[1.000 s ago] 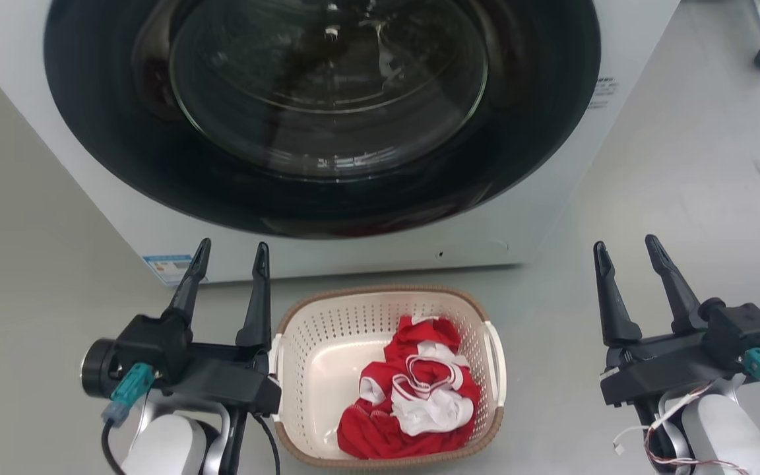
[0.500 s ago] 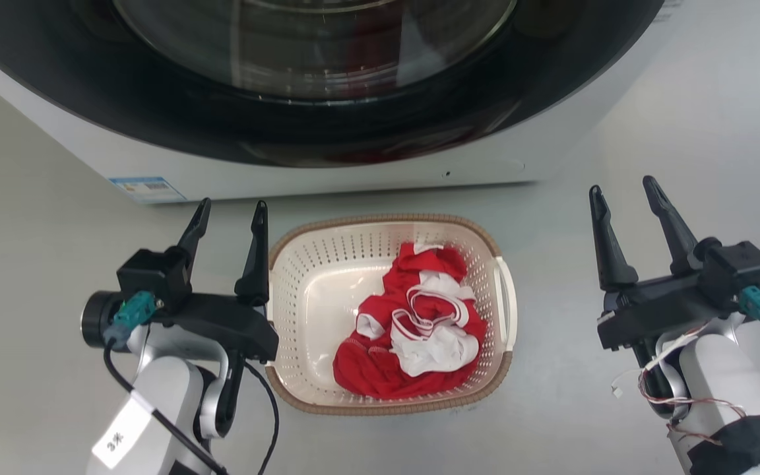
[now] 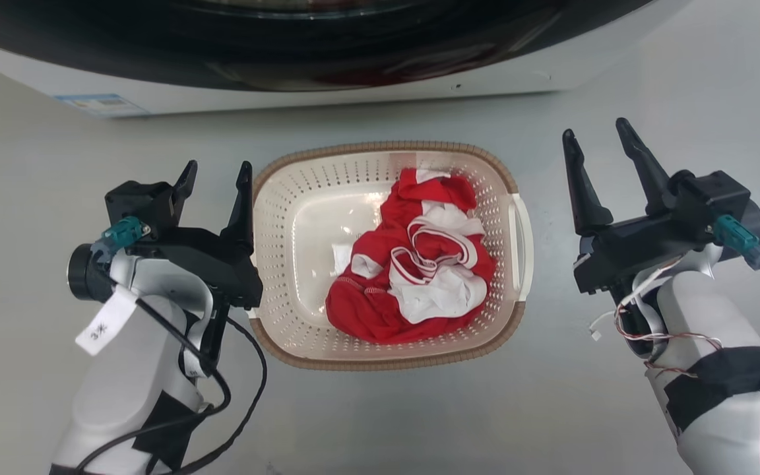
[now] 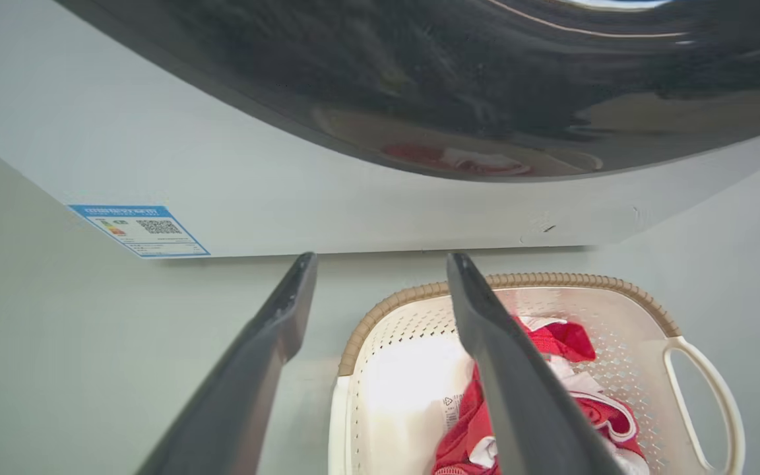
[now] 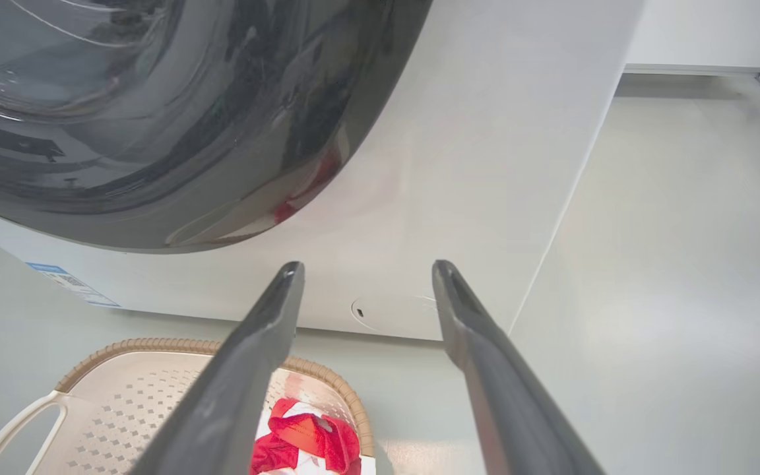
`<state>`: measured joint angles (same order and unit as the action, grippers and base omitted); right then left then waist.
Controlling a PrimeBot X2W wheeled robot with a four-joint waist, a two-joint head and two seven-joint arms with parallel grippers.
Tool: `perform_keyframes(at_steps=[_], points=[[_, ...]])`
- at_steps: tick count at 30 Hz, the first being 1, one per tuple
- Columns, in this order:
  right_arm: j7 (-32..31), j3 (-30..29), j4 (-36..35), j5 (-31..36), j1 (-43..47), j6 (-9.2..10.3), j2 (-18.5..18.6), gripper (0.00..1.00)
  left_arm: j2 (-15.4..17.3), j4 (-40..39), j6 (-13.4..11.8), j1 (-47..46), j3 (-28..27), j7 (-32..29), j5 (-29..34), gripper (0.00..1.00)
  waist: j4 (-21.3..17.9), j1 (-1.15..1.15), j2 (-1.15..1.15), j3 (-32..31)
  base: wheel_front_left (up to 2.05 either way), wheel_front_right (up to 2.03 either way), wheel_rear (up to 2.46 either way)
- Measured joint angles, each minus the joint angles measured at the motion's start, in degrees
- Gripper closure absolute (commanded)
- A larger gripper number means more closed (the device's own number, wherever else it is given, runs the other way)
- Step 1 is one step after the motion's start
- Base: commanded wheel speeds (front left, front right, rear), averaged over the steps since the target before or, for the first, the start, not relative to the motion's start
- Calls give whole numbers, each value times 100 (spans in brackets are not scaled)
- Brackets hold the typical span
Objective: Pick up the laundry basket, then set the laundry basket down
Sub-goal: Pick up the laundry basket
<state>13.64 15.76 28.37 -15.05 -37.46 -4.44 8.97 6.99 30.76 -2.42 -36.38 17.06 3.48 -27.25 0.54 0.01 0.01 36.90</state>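
Pale grey floor (image 3: 380, 422), smooth and lightly scuffed, with the white washer (image 3: 551, 79) and its dark round door along the top of the head view; a blue label (image 3: 99, 104) sits on its lower left corner. Laundry basket (image 3: 301, 198) stands on the floor just in front of the washer, between the two arms, upright, brown rim uppermost. Inside it lies a crumpled red-and-white garment (image 3: 413, 264), bunched toward the right half, with the left part of the basket bottom bare. Left gripper (image 3: 218, 168) is spread, nothing between its fingers, and its inner finger runs right alongside the basket's left edge — contact cannot be judged from the head view. In the left wrist view that same finger crosses over the basket interior while the outer finger is over floor, the left rim lying between them. Right gripper (image 3: 594, 128) is likewise spread and empty, near the white right handle (image 3: 524, 241) but apart from it — a strip of floor shows between. Both sets of fingers point toward the washer.
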Motion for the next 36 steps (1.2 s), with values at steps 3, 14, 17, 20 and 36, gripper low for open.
perform_keyframes(at_steps=[3,14,17,20,36], points=[[0,56,271,0,-163,-19,-56,0,-32,313,64,-166,1,-93,-27,0,-13,0,0,201,0,0,0],[0,260,1139,-2,-488,-113,-244,0,-80,1307,269,-515,-11,-303,-136,0,-75,-1,0,677,0,0,0],[0,311,1316,-2,-539,-130,-266,0,-80,1517,303,-578,-7,-348,-143,0,-90,-1,0,783,0,0,0],[0,344,1470,-3,-577,-137,-288,0,-89,1715,352,-618,-13,-374,-167,0,-98,-1,-1,891,0,0,0],[-52,575,2306,-12,-911,-196,-400,0,-172,2526,505,-1119,-25,-396,-219,0,-40,-1,-1,1421,0,0,0]])
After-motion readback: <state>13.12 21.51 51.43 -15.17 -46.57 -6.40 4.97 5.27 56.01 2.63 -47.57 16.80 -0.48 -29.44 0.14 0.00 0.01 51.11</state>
